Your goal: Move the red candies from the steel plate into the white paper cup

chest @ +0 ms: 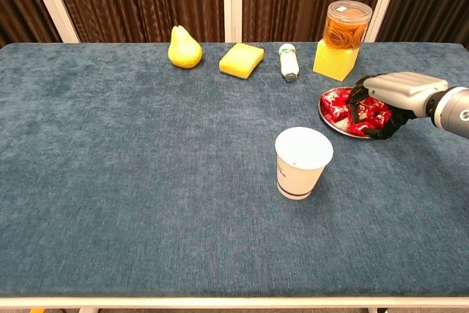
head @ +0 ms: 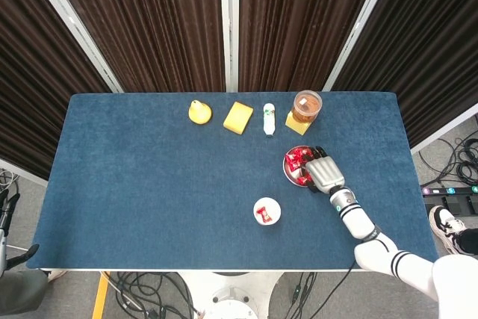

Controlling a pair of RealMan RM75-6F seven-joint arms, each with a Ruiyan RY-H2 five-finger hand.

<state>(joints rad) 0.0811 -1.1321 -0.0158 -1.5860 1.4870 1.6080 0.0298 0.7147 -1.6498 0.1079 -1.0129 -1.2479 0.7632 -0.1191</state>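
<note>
Now right hand (chest: 386, 100) curled onto red candies (chest: 338, 110).

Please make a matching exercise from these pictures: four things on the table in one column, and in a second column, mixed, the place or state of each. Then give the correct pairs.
Things
1. pear
2. white paper cup
3. steel plate
4. clear jar

Places or states
A. stands on a yellow block at the far edge
B. the right robot hand is over it, fingers among the red candies
C. farthest left in the back row, next to the yellow sponge
D. stands upright in front of the plate, one red candy inside in the head view

Pairs: 1-C, 2-D, 3-B, 4-A
</note>
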